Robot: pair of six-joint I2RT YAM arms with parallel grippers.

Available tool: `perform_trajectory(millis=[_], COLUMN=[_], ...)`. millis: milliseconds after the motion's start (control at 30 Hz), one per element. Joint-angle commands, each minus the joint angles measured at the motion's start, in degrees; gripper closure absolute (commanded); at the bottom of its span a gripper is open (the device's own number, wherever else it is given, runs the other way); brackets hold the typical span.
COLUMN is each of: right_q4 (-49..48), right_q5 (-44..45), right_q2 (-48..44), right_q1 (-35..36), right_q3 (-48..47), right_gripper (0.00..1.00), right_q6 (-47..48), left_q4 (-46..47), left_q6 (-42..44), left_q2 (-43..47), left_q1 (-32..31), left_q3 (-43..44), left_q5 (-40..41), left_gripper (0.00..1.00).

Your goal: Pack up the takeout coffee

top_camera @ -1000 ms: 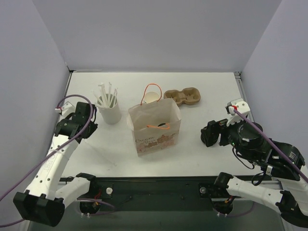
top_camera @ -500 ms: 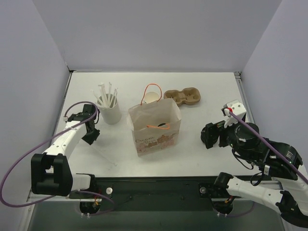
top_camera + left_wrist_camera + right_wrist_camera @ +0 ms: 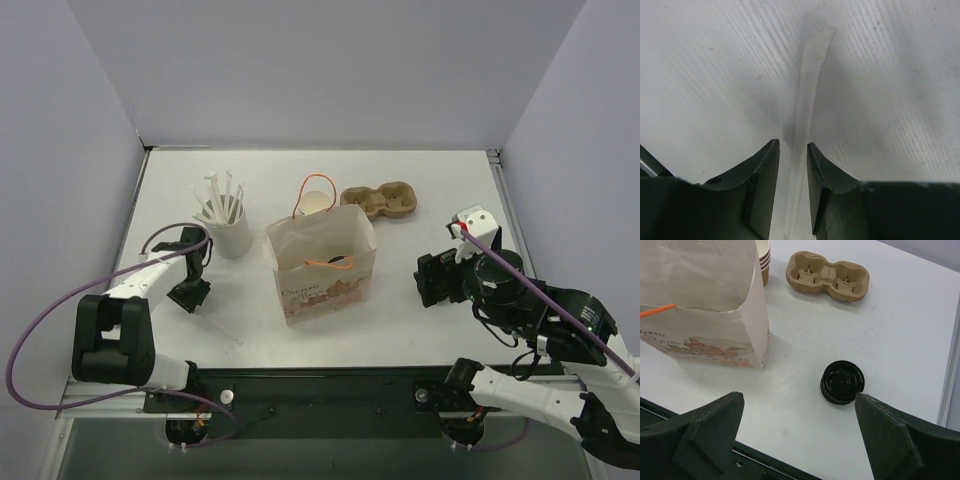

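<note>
Our left fingers (image 3: 189,294) pointed down at the table (image 3: 440,190), only narrowly parted. They straddled a thin white strip (image 3: 810,75) that ran out ahead of them, and we saw no pinch on it. Our right fingers (image 3: 430,280) gaped wide and empty, with a stack of black lids (image 3: 842,382) just ahead, nearer the right one. Left of them stood the paper bag (image 3: 320,285). The takeout coffee (image 3: 341,263) seemed to sit inside it, only its dark lid showing.

Soft, even overhead light, no glare. The paper bag (image 3: 320,270) throws a faint shadow on the white table (image 3: 450,180). The left wrist view is dimmer, slightly blurred.
</note>
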State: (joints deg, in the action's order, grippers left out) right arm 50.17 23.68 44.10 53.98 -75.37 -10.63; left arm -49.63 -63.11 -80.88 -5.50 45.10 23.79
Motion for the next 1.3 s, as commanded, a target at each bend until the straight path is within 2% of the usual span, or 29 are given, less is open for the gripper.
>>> perform_trajectory(millis=[0, 200, 300, 367, 433, 567, 700, 833, 1033, 1133, 1267], right_q4=[-0.7, -1.0, -1.3, -1.3, -1.4, -1.6, -1.7, -2.2, -2.7, -2.7, -2.7], right_q5=[1.9, 1.9, 1.8, 1.8, 1.6, 1.5, 1.4, 1.5, 0.8, 0.3, -0.3], right_q2=[1.3, 2.0, 2.3, 2.5, 2.4, 2.2, 2.4, 2.8, 3.8, 3.9, 4.0], right_q1=[-0.4, -0.3, -0.3, -0.3, -0.3, -0.3, -0.3, -0.3, -0.3, -0.3, -0.3], right_q3=[0.2, 0.1, 0.1, 0.1, 0.1, -0.1, -0.8, -2.1, -3.9, -4.7, -5.3], right_gripper=[0.0, 0.0, 0.0, 0.0, 0.0, 0.0, 0.0, 0.0, 0.0, 0.0, 0.0], right_q6=[1.4, 1.8, 1.9, 2.0, 1.8, 1.7, 2.3, 3.6, 5.7, 6.4, 7.3], left_q4=[4.8, 6.7, 6.3, 6.0, 5.1, -0.5, -5.7, -10.3, -7.8, -0.6, 11.2], left_q6=[-0.3, 0.1, -0.9, -1.5, -1.5, -0.3, 0.4, 2.9, 14.3, 20.6, 27.8], left_q2=[-2.3, -1.8, -1.5, -0.5, 0.4, 4.5, 9.0, 14.4, 20.2, 21.4, 18.6], left_q1=[0.3, 0.3, 0.3, 0.3, 0.3, 0.4, 0.4, -0.1, -7.1, -13.8, -22.4], left_q3=[-0.6, -3.1, -4.3, -4.8, -4.3, -0.3, 5.8, 15.8, 28.6, 35.1, 43.4], left_q5=[0.8, 0.4, 0.3, 0.2, 0.5, 3.3, 2.4, 0.6, -4.5, -5.7, -7.3], left_gripper=[0.6, 0.64, 0.72, 0.83, 0.88, 0.91, 0.92, 0.94, 0.95, 0.96, 0.98])
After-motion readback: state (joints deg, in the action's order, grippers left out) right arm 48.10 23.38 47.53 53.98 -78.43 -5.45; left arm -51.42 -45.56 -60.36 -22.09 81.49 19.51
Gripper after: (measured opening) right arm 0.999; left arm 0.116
